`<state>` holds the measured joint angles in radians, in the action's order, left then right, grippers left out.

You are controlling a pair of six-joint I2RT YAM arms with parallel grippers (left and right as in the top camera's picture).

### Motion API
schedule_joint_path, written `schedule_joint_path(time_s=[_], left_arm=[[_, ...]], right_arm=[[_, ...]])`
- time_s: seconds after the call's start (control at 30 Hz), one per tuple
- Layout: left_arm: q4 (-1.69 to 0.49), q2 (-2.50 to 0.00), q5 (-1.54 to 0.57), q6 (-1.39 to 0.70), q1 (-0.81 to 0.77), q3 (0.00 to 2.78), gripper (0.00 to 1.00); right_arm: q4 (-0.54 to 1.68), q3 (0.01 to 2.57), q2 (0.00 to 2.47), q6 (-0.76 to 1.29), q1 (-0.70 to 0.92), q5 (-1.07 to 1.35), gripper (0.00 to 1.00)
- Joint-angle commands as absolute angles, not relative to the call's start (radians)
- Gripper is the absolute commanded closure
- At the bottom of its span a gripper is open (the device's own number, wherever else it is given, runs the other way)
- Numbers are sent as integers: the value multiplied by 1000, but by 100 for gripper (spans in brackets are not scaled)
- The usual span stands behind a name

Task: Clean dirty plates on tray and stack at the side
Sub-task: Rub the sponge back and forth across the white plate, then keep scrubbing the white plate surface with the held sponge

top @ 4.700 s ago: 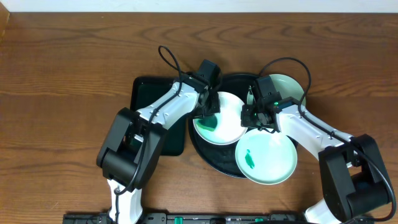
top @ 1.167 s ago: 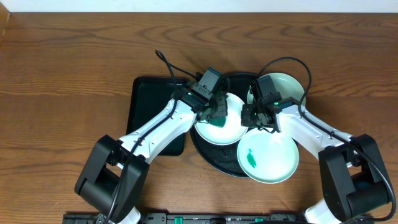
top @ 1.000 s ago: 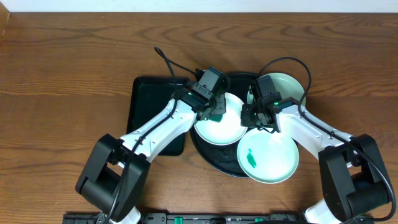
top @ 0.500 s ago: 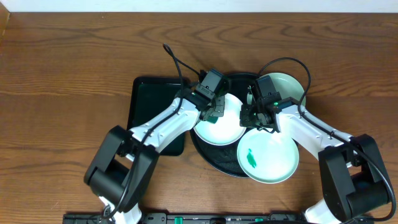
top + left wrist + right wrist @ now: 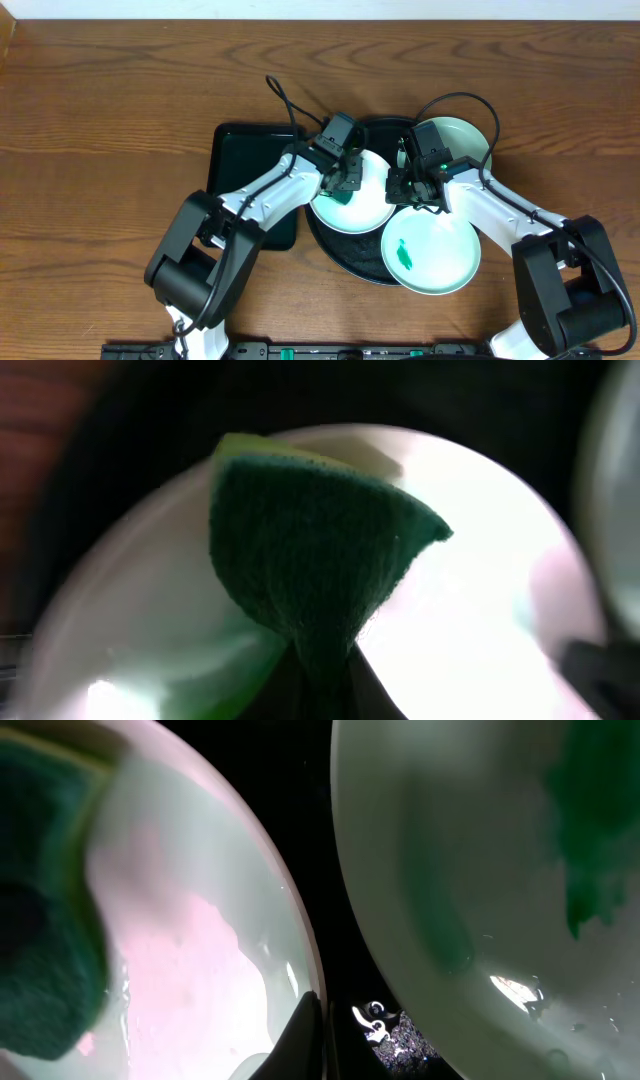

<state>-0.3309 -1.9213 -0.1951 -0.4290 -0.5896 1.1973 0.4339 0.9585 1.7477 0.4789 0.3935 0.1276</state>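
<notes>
Left gripper [image 5: 345, 188] is down over the white plate [image 5: 372, 208], jaws clamped tight on a dark green sponge [image 5: 310, 540]. In the left wrist view the sponge fans out wide with a pale yellow-green edge along the top, and its face lies against the plate's inside.

From the other side, the right gripper [image 5: 312, 1032] has its fingers together, pinched on the white plate's rim at roughly its 3 o'clock.

The white plate sits at the 9 o'clock side of the round black tray [image 5: 320, 240]. The near mint plate [image 5: 440, 262] lies at the tray's 5 o'clock, overhanging the rim toward the table edge, with a green smear [image 5: 402, 255] left of its middle. The far mint plate [image 5: 462, 140] is up at 1 o'clock, partly under the right arm and its cable. Whether it carries a smear cannot be told from here.

At 9 o'clock from the round tray, just beside it, lies the rectangular black tray [image 5: 240, 160] on the wooden table [image 5: 100, 120], with the left arm crossing over it.
</notes>
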Motion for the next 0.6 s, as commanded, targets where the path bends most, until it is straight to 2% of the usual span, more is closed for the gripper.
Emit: schedule_joint_path(time_s=[0.0, 0.23, 0.57], left_arm=[[-314, -1950, -467, -427, -605, 1184, 93], [-301, -1853, -401, -426, -605, 1189, 93], [-429, -1776, -30, -488, -605, 1189, 93]], right_arm=[[430, 954, 1753, 474, 408, 166, 99], [430, 954, 1753, 474, 408, 166, 99], [430, 955, 1753, 474, 408, 166, 99]])
